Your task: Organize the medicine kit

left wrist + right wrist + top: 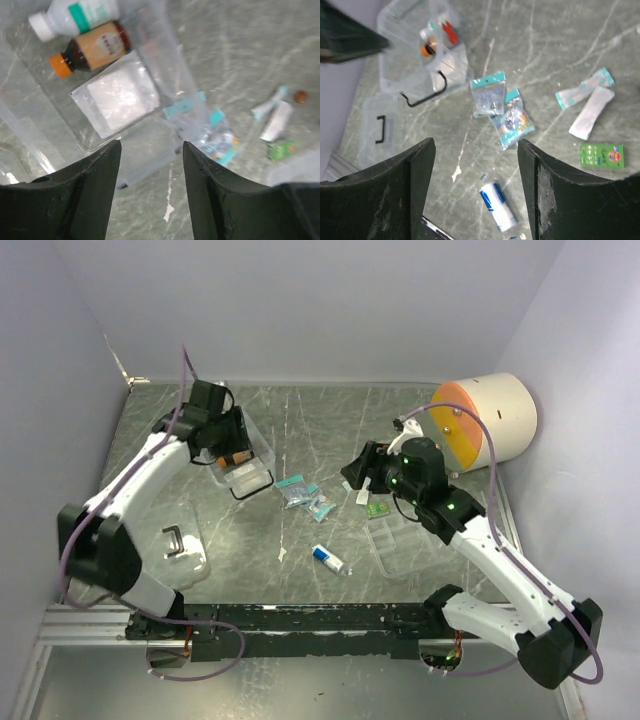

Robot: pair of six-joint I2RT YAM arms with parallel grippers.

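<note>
Top external view: the table (330, 420) is busy, and the biggest thing on it, the cream-and-orange cylinder (487, 418), sits at two o'clock, out of play. Next down, the medicine kit box (243, 462) at ten o'clock stands open. Through the left wrist view it holds a white bottle (75, 15), a brown bottle (92, 50) and a white pouch (117, 100). Its lid (185, 558) lies flat at eight o'clock, and the divided tray (410, 550) waits at four o'clock.

Over the box hovers the left gripper (150, 146), jaws apart, nothing between them. Above the middle hangs the right gripper (475, 145), jaws wide, also empty. Loose at the centre are two teal packets (305, 495), a white strip (590, 114), a tube (328, 559) toward six o'clock and a green sachet (377, 510).

I'd call this the filling step, partway through. The next move looks like the right arm dropping onto a packet and pinching across its edge. That thin film could easily slip.
</note>
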